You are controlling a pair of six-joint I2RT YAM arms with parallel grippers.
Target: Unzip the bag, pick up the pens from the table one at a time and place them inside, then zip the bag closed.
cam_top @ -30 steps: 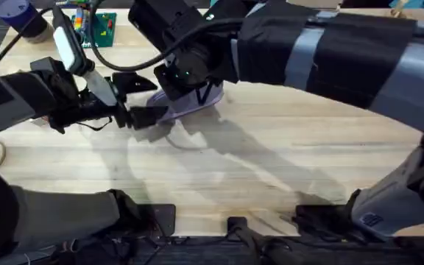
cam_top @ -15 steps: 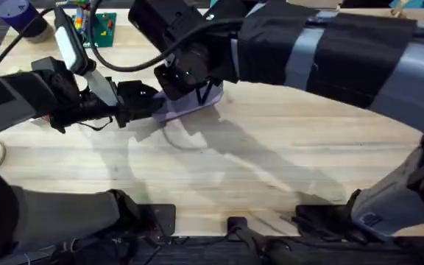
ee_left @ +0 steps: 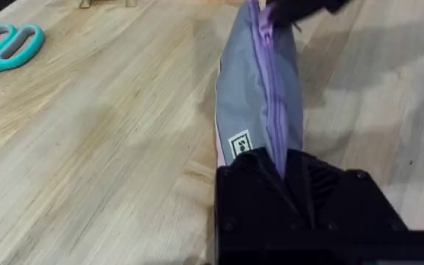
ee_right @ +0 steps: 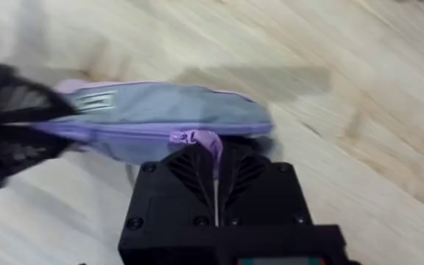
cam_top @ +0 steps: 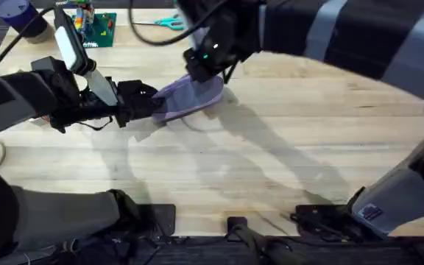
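The lavender bag [cam_top: 190, 97] lies on the table [cam_top: 285, 162], left of middle. My left gripper [cam_top: 144, 101] is shut on its left end; in the left wrist view the black fingers [ee_left: 285, 177] pinch the fabric of the bag [ee_left: 260, 96] right at the zipper line. My right gripper [cam_top: 208, 62] reaches across from the right to the bag's other end. In the right wrist view it [ee_right: 216, 158] is shut on the purple zipper pull [ee_right: 197, 140] of the bag [ee_right: 160, 110]. The zipper line looks closed. The pens are out of view.
Teal scissors [cam_top: 166, 22] lie at the table's far edge, also seen as scissors [ee_left: 6, 48]. A green box [cam_top: 98, 29] and a blue-capped cylinder [cam_top: 17, 15] stand at the far left. Bare wood stretches to the right and front of the bag.
My left gripper closed on the bag's left end. My right gripper shifted toward the far right, uncovering more of the bag.
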